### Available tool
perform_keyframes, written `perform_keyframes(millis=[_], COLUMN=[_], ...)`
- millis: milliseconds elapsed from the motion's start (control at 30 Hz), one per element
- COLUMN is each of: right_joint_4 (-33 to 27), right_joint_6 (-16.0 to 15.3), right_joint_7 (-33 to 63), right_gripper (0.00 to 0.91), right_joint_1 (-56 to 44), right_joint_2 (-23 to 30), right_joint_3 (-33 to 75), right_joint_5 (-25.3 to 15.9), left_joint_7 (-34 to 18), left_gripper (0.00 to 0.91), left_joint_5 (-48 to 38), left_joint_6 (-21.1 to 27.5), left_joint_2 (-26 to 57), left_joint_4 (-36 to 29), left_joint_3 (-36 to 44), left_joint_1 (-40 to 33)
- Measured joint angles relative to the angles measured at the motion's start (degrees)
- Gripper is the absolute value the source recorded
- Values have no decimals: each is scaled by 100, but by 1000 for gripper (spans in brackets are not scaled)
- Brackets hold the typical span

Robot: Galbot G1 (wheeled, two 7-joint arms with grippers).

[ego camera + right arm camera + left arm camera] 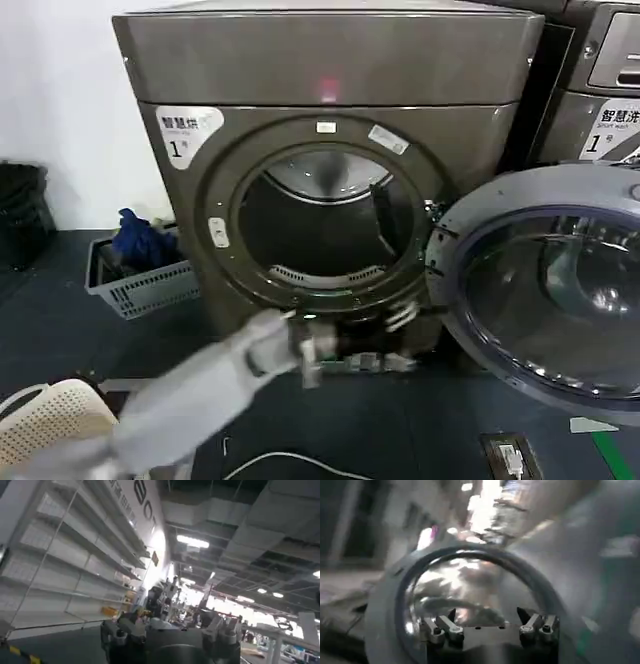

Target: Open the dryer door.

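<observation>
Jaws of the left gripper [350, 360] stand apart with nothing between them, low in front of the dryer [330, 70], just below its round opening. From the left wrist camera, the two fingers [442, 626] frame a dark round glass with a grey ring, well apart from them. In the head view the dryer door [545, 290] hangs swung wide to the right, its grey inner face and tinted glass turned outward. A grey basket [140, 285] sits on the floor left of the machine. Whether the right gripper [170, 640] is open, I cannot tell; it points toward white shelves [65, 570].
</observation>
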Motion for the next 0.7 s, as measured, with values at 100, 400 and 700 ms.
perform_keyframes(millis=[100, 400, 700], right_joint_4=[-9, -70, -117], right_joint_6=[-31, -115, -194], right_joint_7=[-8, -10, 22], right_gripper=[907, 907, 907], right_joint_1=[3, 55, 117], right_joint_2=[-33, -67, -134], right_joint_3=[-20, -65, -139], right_joint_5=[4, 191, 325], left_joint_7=[76, -3, 243], left_gripper=[907, 907, 907], left_joint_5=[595, 2752, 5579], left_joint_6=[-470, -551, -555], left_joint_2=[534, 2097, 3443], left_joint_4=[-192, -543, -947], left_joint_3=[-117, -631, -1746], left_joint_1=[18, 277, 1297])
